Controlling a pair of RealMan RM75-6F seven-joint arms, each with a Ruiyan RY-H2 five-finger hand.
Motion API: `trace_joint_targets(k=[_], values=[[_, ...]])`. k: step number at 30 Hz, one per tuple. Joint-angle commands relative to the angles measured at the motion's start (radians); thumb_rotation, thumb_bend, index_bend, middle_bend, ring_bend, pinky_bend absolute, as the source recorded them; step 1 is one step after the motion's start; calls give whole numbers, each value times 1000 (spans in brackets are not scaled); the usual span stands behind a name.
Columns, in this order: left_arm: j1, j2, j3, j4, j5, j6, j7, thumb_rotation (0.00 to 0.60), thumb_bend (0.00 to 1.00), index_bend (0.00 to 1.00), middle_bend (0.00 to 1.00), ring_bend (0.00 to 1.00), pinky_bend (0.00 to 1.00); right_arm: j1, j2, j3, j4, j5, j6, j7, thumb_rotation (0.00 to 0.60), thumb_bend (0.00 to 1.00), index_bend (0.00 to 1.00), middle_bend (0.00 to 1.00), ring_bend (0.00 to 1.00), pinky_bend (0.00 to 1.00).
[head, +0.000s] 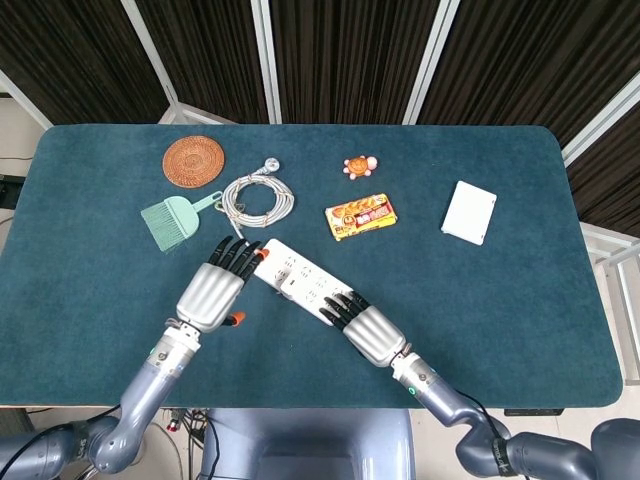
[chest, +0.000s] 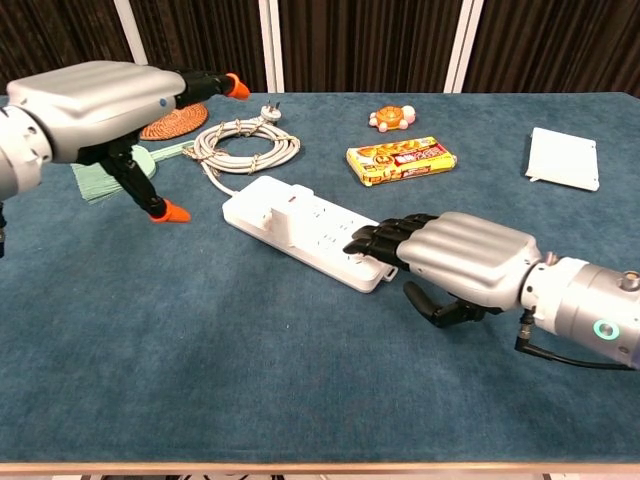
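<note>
White plastic is meeting dark fingertips: the right hand (chest: 455, 262) is resting spread fingers, holding nothing, on the near end of the power strip (head: 299, 283), which is lying diagonally on the blue surface (head: 520, 300). The left hand (head: 215, 290) is hovering with its fingers apart at the strip's far end. Judging by this, the right hand is steadying the strip; next the left hand needs to reach the white plug on it. Beyond, the coiled cable (head: 255, 199) is lying near.
</note>
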Motion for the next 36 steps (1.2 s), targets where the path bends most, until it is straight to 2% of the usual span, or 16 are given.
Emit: trace_joint_targets(k=[1, 11, 21, 31, 36], values=[[-15, -10, -5, 14, -14, -11, 4, 600, 0, 32, 33, 0, 0, 10, -16, 0, 16, 6, -2, 9, 600, 841, 44, 64, 86, 137], [-69, -48, -13, 74, -61, -52, 13, 600, 0, 51, 54, 0, 0, 27, -54, -10, 58, 19, -14, 21, 600, 841, 45, 64, 86, 137], [-144, -100, 0, 191, -101, -112, 34, 600, 13, 108, 123, 15, 0, 30, -72, -35, 87, 29, -11, 26, 600, 840, 55, 72, 91, 137], [-201, -173, 0, 313, -121, -152, -18, 600, 74, 176, 212, 48, 18, 31, -68, -53, 94, 32, 5, 30, 600, 840, 57, 73, 91, 137], [-227, -202, 0, 362, -123, -167, -34, 600, 76, 185, 213, 50, 19, 30, -64, -58, 90, 35, 11, 27, 600, 841, 58, 73, 91, 137]])
